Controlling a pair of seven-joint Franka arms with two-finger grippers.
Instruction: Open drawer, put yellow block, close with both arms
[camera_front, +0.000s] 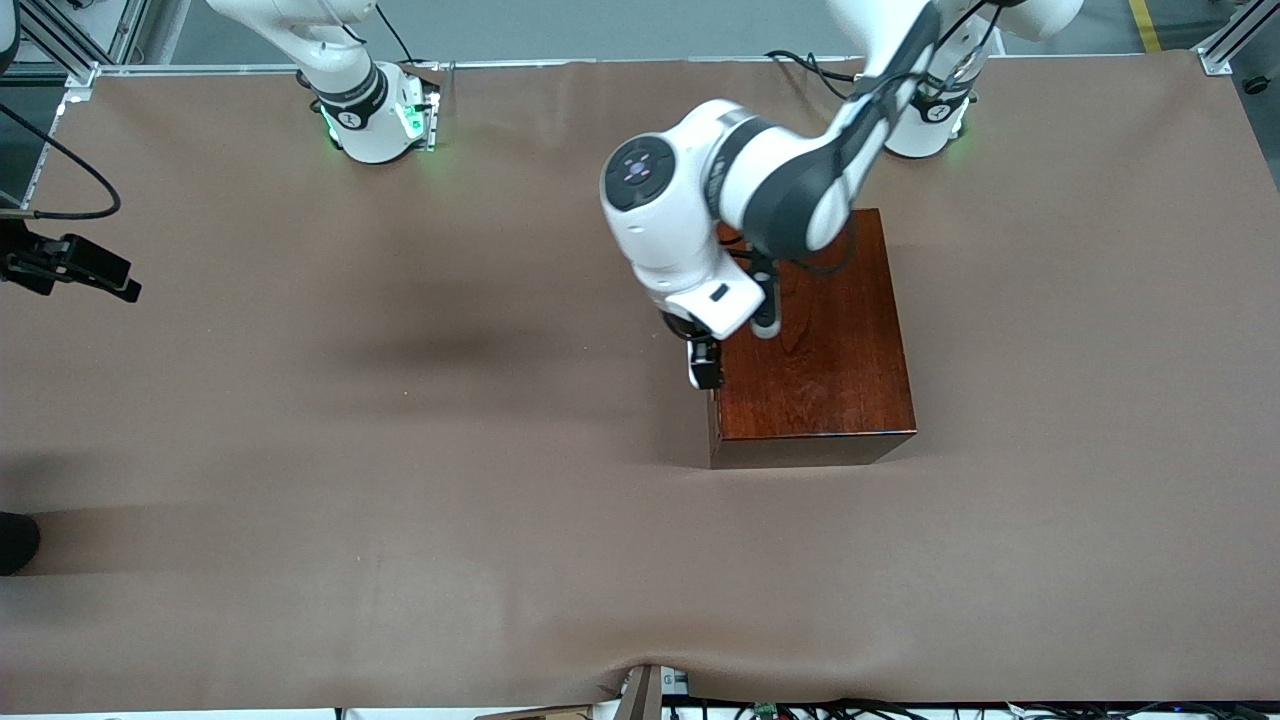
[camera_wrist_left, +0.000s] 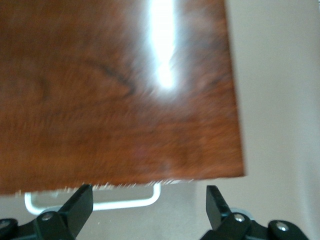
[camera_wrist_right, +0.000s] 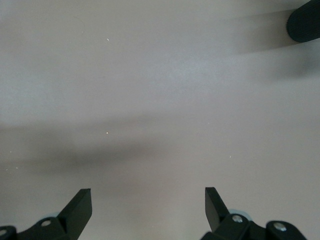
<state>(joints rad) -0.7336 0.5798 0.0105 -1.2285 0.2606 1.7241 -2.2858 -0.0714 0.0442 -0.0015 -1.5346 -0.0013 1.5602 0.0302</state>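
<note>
Drawer handle (camera_wrist_left: 92, 202) just below open left claw (camera_wrist_left: 149, 206).

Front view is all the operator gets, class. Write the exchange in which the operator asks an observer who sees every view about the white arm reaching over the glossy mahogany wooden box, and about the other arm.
Operator: Has the left end effector gripped the drawer's handle?
Observer: No. The left end effector is open above the edge of the glossy mahogany wooden box. The white U-shaped bar handle shows just under that edge, not gripped.
Operator: What is the right end effector doing?
Observer: The right end effector is open over the bare brown tablecloth and holds nothing.
</note>
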